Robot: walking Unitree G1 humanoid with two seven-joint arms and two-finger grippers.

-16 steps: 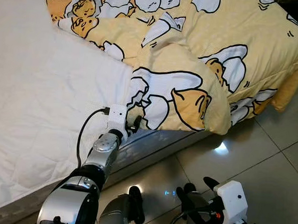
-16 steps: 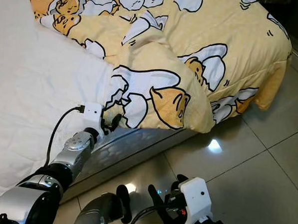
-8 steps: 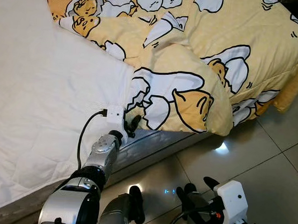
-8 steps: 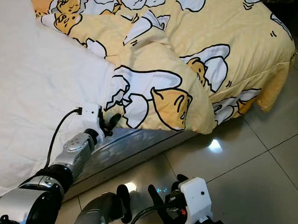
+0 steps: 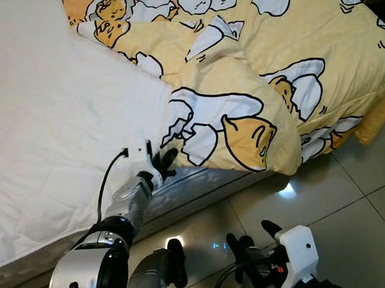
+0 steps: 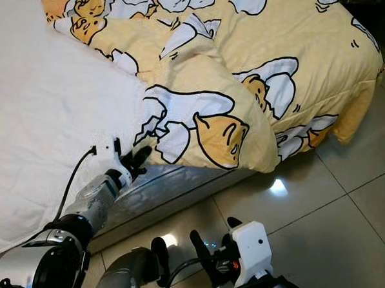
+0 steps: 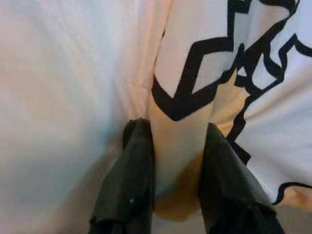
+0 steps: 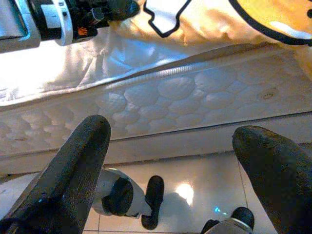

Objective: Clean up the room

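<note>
A yellow quilt (image 5: pixel 248 76) printed with cartoon eggs lies rumpled over the right half of the bed, and its lower corner hangs over the mattress edge. My left gripper (image 5: pixel 160 162) reaches to that edge and is shut on a fold of the quilt's corner. In the left wrist view the fabric fold (image 7: pixel 178 146) sits pinched between the two black fingers (image 7: pixel 134 165). My right gripper (image 5: pixel 249 236) hangs low above the floor in front of the bed, open and holding nothing. Its fingers (image 8: pixel 73 165) stand wide apart in the right wrist view.
The left half of the bed is bare white sheet (image 5: pixel 51 130). The quilted side of the mattress (image 8: pixel 195 97) faces me. Glossy grey floor tiles (image 5: pixel 345 191) stretch to the right of the bed. My own legs (image 5: pixel 173 265) stand close to the bed's side.
My left wrist has turned nearly in place, still at the quilt corner. The right gripper has shifted a little.
</note>
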